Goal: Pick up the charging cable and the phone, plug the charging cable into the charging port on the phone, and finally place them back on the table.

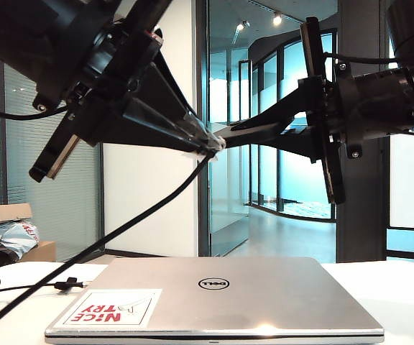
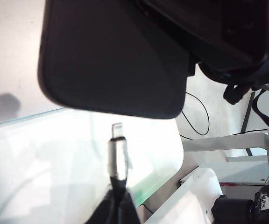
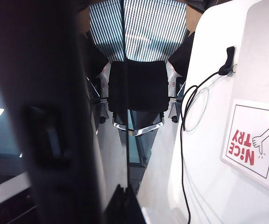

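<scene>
The charging cable runs as a thin black cord from mid-frame down to the lower left, its black tie strap lying on the white table. Its silver-white plug tip is pinched upright in the left gripper, just short of the phone's edge. The phone, a flat black slab, stands edge-on at upper right, clamped in the right gripper.

Low exterior view; wrist views close, perhaps overlapping.

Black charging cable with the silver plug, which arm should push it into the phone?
Probably left: its end effector grips the black charging cable, tip just short of the black slab phone, which the right end effector holds.
</scene>
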You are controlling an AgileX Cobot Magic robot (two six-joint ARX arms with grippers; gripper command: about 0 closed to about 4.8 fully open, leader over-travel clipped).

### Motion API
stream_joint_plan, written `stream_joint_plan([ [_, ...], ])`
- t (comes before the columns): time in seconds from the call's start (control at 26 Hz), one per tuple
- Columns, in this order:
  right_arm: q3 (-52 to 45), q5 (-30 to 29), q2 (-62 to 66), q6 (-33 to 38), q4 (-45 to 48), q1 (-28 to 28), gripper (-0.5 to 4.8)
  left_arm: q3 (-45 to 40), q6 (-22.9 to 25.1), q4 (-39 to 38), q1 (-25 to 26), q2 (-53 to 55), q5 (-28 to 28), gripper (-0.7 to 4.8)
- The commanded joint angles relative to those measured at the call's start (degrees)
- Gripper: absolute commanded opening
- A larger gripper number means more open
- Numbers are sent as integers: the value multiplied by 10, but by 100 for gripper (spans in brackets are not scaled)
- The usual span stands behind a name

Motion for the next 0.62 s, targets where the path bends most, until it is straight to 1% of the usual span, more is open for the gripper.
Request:
stream_joint_plan([
  [0.04, 4, -3, -4, -12, 26, 1, -6, 1, 2, 3, 0, -2, 1, -6],
  [0.15, 4, -1, -3, -26, 26, 7, -6, 1, 2, 3, 0, -2, 1, -6],
  [0.31, 5, -13, 9, -26, 33, 6, -6, 1, 3, -1, 0, -2, 1, -6],
  [0.38, 6, -16, 13, -27, 66, 6, -6, 1, 3, -8, 0, -2, 1, -6],
  [0.46, 7, -16, 13, -27, 80, 6, -6, 1, 3, -11, 0, -2, 1, -6],
  [0.62, 8, -16, 13, -28, 68, 6, -6, 1, 3, -10, 0, -2, 1, -6],
])
